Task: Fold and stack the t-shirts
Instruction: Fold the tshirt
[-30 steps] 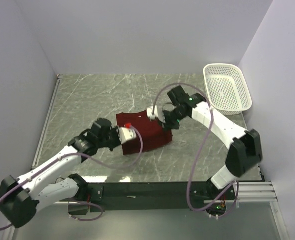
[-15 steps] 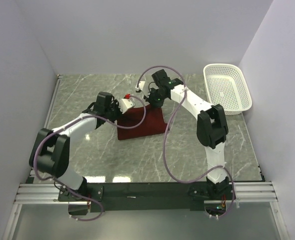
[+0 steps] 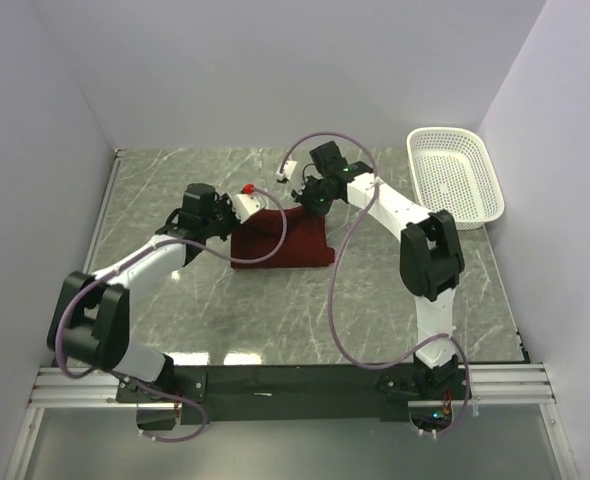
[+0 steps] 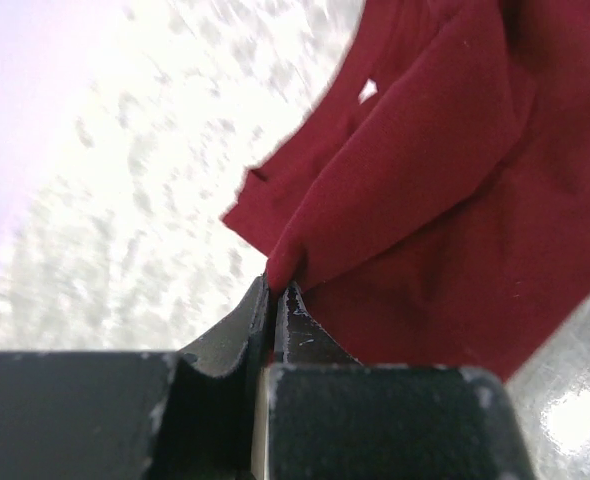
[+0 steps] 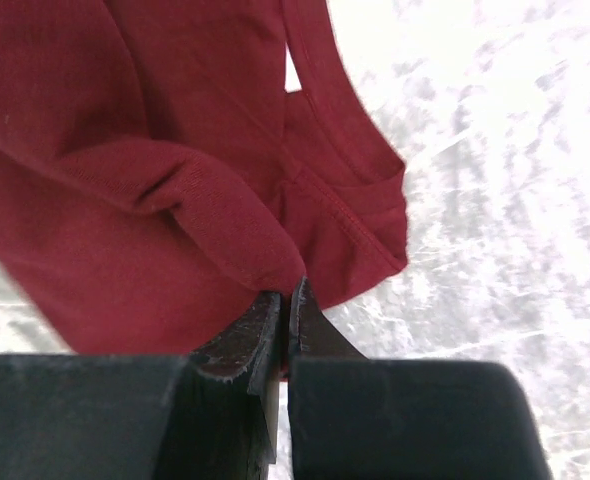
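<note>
The dark red t-shirt [image 3: 280, 243] lies in the middle of the table as a folded, rumpled block. My left gripper [image 3: 256, 206] is at its far left corner, and in the left wrist view the gripper [image 4: 279, 287] is shut on a pinched fold of the shirt [image 4: 445, 190]. At the far right corner my right gripper [image 3: 301, 197] pinches the cloth too. The right wrist view shows this gripper [image 5: 288, 291] shut on a rolled edge of the shirt [image 5: 125, 230]. Both held corners hang lifted over the shirt's far edge.
A white mesh basket [image 3: 455, 178] stands at the back right against the wall. The table is grey marbled stone [image 3: 175, 300], walled on the left, back and right. A lilac cable loops [image 3: 275, 235] over the shirt from the left arm.
Both arms have stretched away from the near side toward the back, carrying the whole shirt along by its held far edge. The shirt now sits further back and looks more squared.
</note>
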Tool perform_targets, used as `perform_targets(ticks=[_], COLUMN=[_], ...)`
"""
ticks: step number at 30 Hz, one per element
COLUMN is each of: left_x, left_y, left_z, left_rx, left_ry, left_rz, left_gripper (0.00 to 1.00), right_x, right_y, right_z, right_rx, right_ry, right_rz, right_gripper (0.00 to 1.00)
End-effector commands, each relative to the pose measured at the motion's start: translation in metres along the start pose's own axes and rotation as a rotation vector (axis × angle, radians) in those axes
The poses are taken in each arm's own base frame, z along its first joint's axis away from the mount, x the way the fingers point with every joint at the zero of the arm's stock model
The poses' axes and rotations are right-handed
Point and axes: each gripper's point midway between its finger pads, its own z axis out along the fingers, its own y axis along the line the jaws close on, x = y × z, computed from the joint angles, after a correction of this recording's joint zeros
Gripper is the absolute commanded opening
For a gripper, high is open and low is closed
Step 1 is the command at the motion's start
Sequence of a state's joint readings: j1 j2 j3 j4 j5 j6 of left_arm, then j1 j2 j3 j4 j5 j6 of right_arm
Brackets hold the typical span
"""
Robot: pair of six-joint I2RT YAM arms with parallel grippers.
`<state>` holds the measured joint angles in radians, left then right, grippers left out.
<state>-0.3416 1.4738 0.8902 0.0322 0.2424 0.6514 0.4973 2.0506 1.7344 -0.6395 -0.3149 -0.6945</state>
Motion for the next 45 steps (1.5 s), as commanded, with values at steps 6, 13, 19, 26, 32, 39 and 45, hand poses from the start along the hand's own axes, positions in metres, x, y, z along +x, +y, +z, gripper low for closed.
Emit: perform_targets(ticks=[6, 13, 19, 26, 32, 39, 45], left_x=[-0.063, -0.057, -0.042, -0.045, -0.060, -0.052, -0.027], left_y=[0.009, -0.028, -0.067, -0.093, -0.118, -0.070, -0.040], left_z=[-0.058, -0.094, -0.119, -0.149, -0.174, -0.141, -0.054], left_rx=[-0.064, 0.009, 0.097, 0.156, 0.262, 0.016, 0.038], left_ry=[-0.245, -0.291, -0.306, -0.336, -0.385, -0.350, -0.168], left_rz=[0.096, 0.070, 0.042, 0.022, 0.001, 0.004, -0.041], left_gripper=[0.01, 0.01, 0.01, 0.01, 0.01, 0.01, 0.01], right_x=[-0.052, -0.041, -0.012, 0.002, -0.001, -0.005, -0.019], right_y=[0.030, 0.083, 0.135, 0.184, 0.200, 0.151, 0.101], right_z=[-0.086, -0.121, -0.120, -0.135, -0.161, -0.132, -0.073], right_rx=[-0.044, -0.165, -0.274, -0.374, -0.403, -0.231, -0.200], right_ry=[-0.236, -0.300, -0.257, -0.246, -0.279, -0.211, -0.134], right_rz=[-0.025, -0.049, -0.060, -0.097, -0.123, -0.115, -0.082], right_gripper=[0.00, 0.00, 0.00, 0.00, 0.00, 0.00, 0.00])
